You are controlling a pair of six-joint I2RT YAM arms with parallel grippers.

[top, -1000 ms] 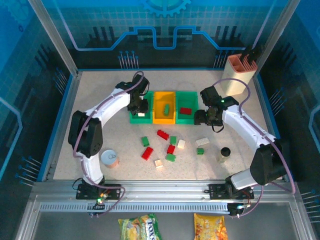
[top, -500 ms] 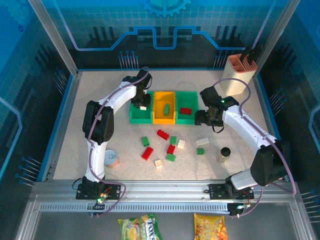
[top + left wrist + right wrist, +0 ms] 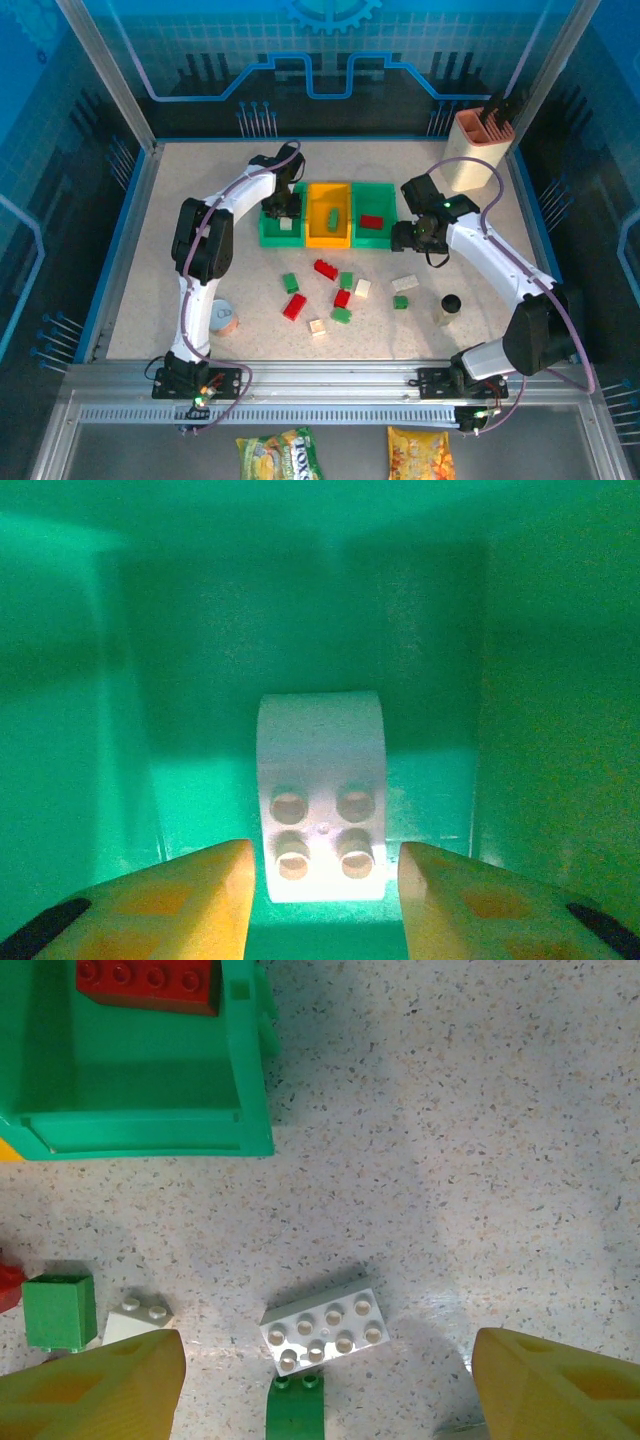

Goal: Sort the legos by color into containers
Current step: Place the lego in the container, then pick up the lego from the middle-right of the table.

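Here, speckled table inside blue walls; left pincer and right pincer both apart.

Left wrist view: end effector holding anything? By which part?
Looks like nothing. The white brick lies studs-up on the floor of the green bin, between the fingers of the left end effector, with green showing beside the right finger.
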